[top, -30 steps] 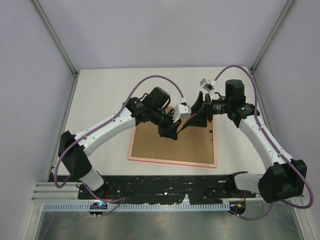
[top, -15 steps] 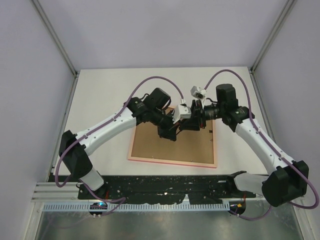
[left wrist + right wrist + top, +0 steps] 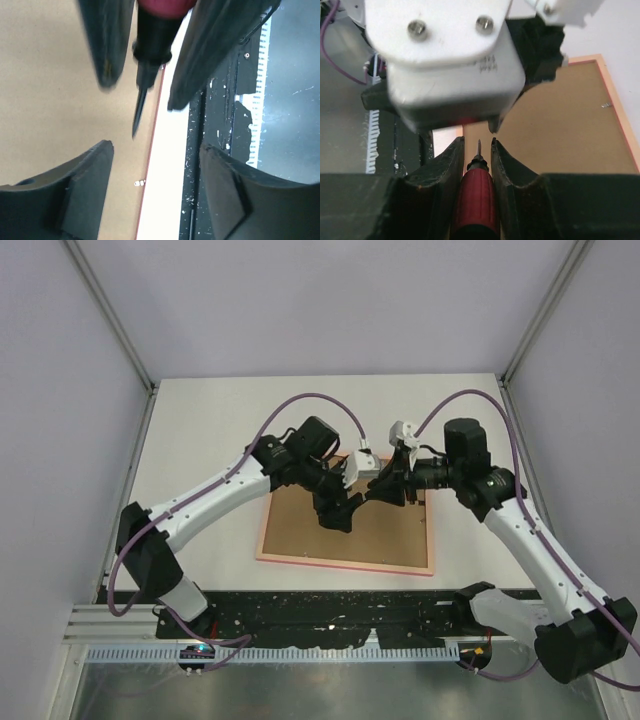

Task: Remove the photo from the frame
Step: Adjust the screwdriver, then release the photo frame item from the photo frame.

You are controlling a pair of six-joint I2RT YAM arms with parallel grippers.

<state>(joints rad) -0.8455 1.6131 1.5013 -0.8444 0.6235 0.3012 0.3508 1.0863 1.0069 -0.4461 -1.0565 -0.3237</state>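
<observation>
The frame (image 3: 345,565) lies back-up on the tabletop (image 3: 200,420), lower centre of the top view, its brown backing board (image 3: 300,525) in place; the photo is hidden; the right claw (image 3: 477,147) pinches a red-handled screwdriver (image 3: 476,195) over the board; the left claw (image 3: 156,147) gapes open near its tip, holding nothing.

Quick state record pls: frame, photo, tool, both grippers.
frame: flat on the table, back up, brown backing board in place
photo: not visible
screwdriver: red handle, tip over the backing board near the frame's edge
right gripper: shut on the screwdriver's handle
left gripper: open, fingers clear of the screwdriver
</observation>
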